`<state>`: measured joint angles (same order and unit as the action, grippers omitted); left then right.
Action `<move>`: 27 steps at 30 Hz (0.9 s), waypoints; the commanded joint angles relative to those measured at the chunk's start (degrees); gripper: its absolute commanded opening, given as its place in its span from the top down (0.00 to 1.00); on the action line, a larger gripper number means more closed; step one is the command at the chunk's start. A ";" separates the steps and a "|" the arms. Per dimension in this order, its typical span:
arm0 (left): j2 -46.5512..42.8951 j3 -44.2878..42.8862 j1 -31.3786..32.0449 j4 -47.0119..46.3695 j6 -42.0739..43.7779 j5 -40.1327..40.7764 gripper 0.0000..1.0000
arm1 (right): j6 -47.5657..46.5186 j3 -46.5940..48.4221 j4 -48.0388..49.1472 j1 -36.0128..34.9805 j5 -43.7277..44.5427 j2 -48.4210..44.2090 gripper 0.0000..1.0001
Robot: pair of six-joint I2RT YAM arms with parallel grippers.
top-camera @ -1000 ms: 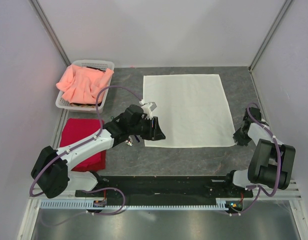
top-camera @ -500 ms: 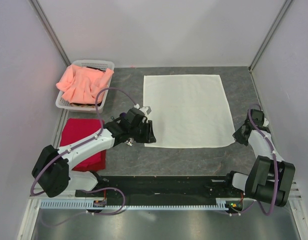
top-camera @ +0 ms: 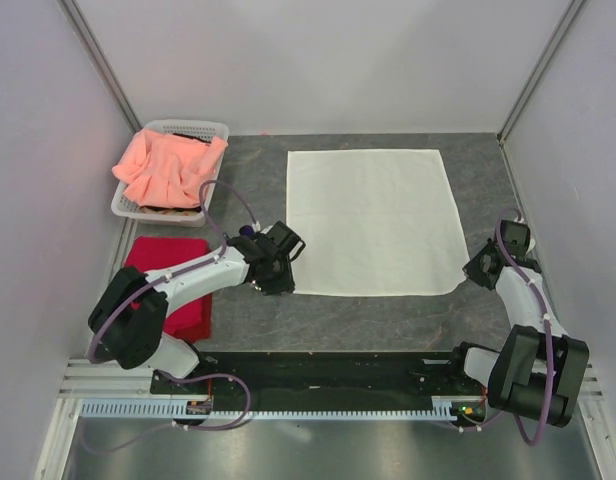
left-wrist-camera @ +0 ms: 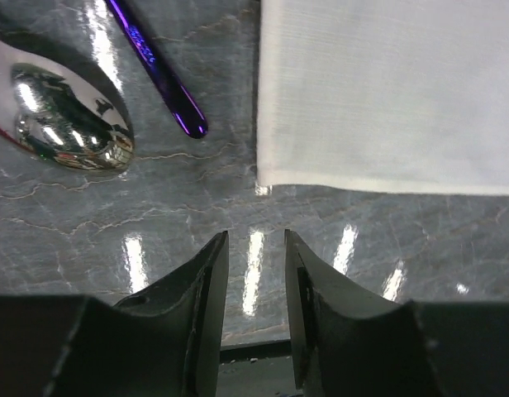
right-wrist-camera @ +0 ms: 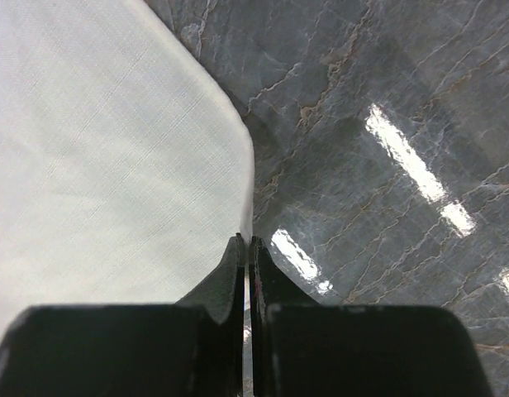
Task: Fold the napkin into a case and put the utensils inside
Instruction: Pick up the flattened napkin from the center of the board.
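The napkin [top-camera: 373, 220] lies flat and unfolded on the desk [top-camera: 388, 315], a plain cream-white square towards the far middle. The right gripper [right-wrist-camera: 247, 242] has its jaws closed on the near right corner. The left gripper [left-wrist-camera: 254, 238] has its jaws partly apart and empty, just short of the near left corner. For a clean fold, the left jaws should probably seat squarely on that corner. Both corners should then rise together, with the near edge taut. The utensils, a spoon [left-wrist-camera: 68, 120] and a purple handle [left-wrist-camera: 159, 70], lie just left of the cloth.
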<state>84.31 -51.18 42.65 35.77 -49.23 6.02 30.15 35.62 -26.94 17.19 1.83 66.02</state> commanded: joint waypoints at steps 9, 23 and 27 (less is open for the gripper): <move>10.42 -12.98 4.89 7.03 -10.35 12.61 0.63 | -0.97 -0.99 2.77 -1.63 -4.20 -0.19 1.00; 16.84 -15.79 6.30 9.85 -11.68 15.95 0.59 | -1.06 -1.43 3.56 -1.90 -5.17 -0.28 1.00; 18.08 -16.06 6.21 9.67 -11.76 15.86 0.59 | -0.97 -1.43 3.56 -1.90 -5.25 -0.19 1.00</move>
<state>101.01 -65.10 48.64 44.95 -58.11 19.42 29.74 34.50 -24.43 15.57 -2.83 66.06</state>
